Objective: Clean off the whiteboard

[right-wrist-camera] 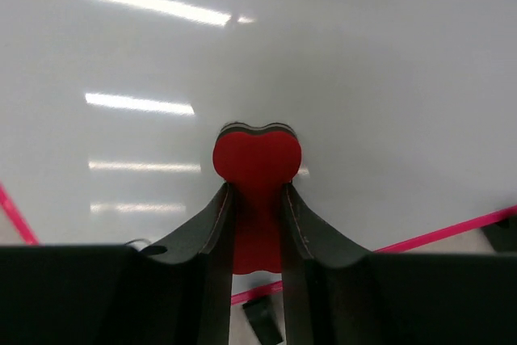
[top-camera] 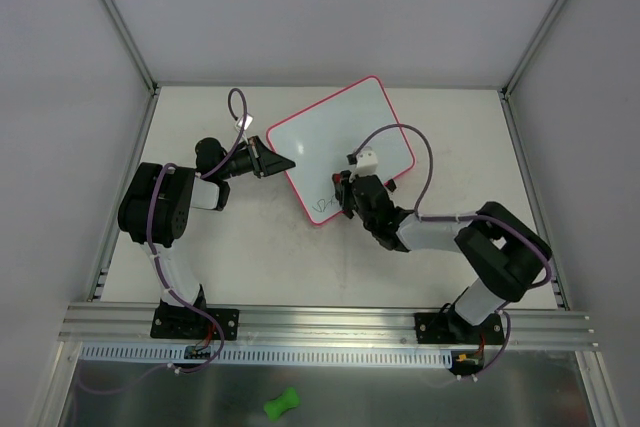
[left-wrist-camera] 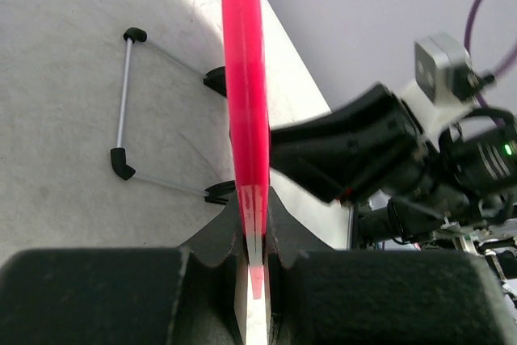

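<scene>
The whiteboard, white with a red-pink rim, lies slanted at the table's middle back. Dark scribbles sit near its near corner. My left gripper is shut on the board's left edge; in the left wrist view the rim runs edge-on between the jaws of the gripper. My right gripper is shut on a small red eraser and presses it on the board's face, just right of the scribbles. The right gripper pinches the eraser's waist.
A wire stand with black tips sticks out behind the board. A black foot and the pink rim show below the eraser. A green bone-shaped piece lies beyond the front rail. Metal frame posts and grey walls surround the table.
</scene>
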### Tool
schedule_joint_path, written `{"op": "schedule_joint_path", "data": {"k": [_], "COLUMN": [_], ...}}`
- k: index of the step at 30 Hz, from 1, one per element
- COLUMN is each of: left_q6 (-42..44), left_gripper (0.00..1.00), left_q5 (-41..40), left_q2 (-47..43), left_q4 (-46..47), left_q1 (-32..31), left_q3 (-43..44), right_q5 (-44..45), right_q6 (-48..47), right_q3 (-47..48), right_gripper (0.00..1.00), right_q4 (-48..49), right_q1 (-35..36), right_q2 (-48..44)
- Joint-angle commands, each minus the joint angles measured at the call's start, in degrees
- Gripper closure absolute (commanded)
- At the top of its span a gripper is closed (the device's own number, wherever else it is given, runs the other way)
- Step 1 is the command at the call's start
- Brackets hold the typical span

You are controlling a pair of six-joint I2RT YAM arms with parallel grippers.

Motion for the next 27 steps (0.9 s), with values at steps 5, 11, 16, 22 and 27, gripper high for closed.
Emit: {"op": "schedule_joint_path", "data": {"k": [5, 11, 16, 22, 27], "left_q6": [-1.6, -1.6, -1.7, -1.6, -1.7], "left_gripper": [1.00, 1.00, 1.00, 1.00, 1.00], "left_q5": [7.6, 7.4, 7.4, 7.4, 7.3], "left_q2": [-1.5, -1.2, -1.1, -1.1, -1.1], "left_q4": [21.5, 21.4, 21.4, 21.3, 21.2], "left_q1": [-2.3, -2.3, -2.3, -2.2, -2.3], "left_q3": [1.6, 1.8, 1.8, 1.8, 1.7], "right_q5": [-3.2, 0.1, 1.4, 2.8, 2.2], "right_q6": [-2.1, -6.1, -8.3, -8.7, -9.0], "right_q3": [-0.5, 2.6, 6.4, 6.6, 5.8], "right_gripper": [1.00, 1.00, 1.00, 1.00, 1.00], "right_q4": [-8.9, -11.4, -14.0, -15.3, -17.2], "right_q1": [11.8, 18.7, 21.0, 20.9, 20.9], "right_q2": [6.9, 9.6, 11.2, 7.5, -0.2]}}
